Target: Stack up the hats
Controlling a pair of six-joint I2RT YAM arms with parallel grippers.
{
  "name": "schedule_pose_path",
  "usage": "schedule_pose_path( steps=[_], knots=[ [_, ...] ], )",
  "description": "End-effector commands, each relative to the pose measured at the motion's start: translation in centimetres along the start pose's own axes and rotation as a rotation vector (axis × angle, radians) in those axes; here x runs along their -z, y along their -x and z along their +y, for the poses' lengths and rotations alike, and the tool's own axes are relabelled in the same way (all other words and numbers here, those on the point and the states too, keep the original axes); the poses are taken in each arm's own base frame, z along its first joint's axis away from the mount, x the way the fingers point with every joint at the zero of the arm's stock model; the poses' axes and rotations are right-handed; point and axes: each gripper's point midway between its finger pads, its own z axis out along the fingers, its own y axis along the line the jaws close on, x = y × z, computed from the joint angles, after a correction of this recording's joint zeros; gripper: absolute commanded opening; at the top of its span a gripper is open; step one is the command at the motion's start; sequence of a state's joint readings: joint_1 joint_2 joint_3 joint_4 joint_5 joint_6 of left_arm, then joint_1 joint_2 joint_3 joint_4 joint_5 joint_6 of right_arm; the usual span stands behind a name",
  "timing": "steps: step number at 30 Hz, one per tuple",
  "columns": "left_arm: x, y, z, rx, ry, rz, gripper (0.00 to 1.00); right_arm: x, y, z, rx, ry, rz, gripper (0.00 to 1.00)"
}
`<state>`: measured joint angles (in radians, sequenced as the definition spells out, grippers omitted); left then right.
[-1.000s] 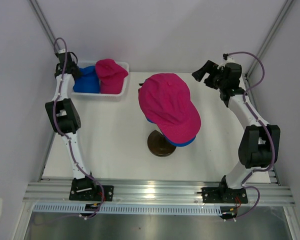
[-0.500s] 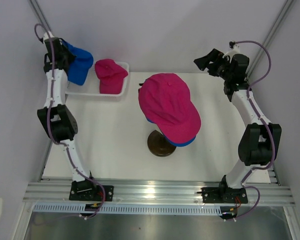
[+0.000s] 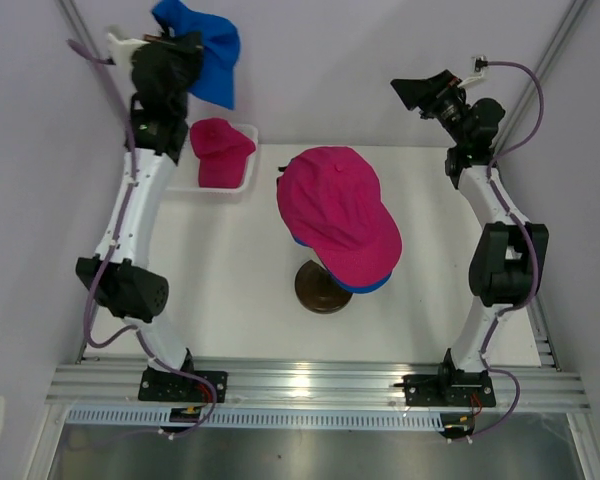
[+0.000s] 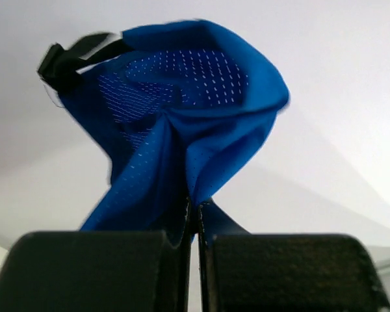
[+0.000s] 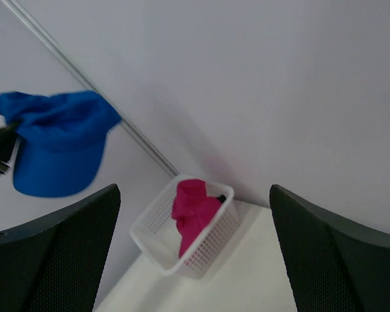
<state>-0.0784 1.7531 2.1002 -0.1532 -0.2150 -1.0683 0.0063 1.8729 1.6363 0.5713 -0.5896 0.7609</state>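
We see our jaws standing wide apart, one dark pad in each lower corner. Between them sits a white mesh basket (image 5: 153,231) on the table (image 5: 247,286), with a magenta hat (image 5: 192,211) inside. Up left, a blue hat (image 5: 55,153) hangs in the air, brim down, touching a dark shape (image 5: 1,151) at the edge.

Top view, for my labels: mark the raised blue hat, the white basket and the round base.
blue hat (image 3: 214,60), top view, hanging crown cloth.
white basket (image 3: 216,192), top view, near wall.
round base (image 3: 318,290), top view, bare top surface.
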Motion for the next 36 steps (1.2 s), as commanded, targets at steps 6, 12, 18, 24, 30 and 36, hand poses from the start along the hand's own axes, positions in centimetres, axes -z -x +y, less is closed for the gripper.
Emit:
schedule_pose_path(
  steps=[6,12,18,24,30,36],
  knots=[
    [-1.0,-11.7,-3.2,0.535,0.03,-0.115,0.01,-1.3,1.0,0.4,-0.225,0.319,-0.114,0.99],
    [-1.1,-14.1,-8.2,0.598,-0.147,-0.249,0.01,-1.0,-0.4,-2.6,-0.461,0.341,-0.16,0.95],
    [-1.2,-19.0,-6.6,0.598,-0.162,-0.322,0.01,0.1,-2.7,-3.4,-0.584,0.248,-0.173,0.95],
    [-0.4,-22.7,-5.3,0.632,-0.156,-0.304,0.01,0.3,-6.5,-2.2,-0.635,0.212,-0.15,0.95],
    [0.1,-25.1,-5.0,0.678,-0.201,-0.262,0.01,-0.3,-8.9,-2.3,-0.742,0.258,-0.154,0.94],
    [-0.2,-25.8,-4.6,0.693,-0.223,-0.182,0.01,-0.8,-9.8,-2.5,-0.746,0.315,-0.138,0.94]
  ],
)
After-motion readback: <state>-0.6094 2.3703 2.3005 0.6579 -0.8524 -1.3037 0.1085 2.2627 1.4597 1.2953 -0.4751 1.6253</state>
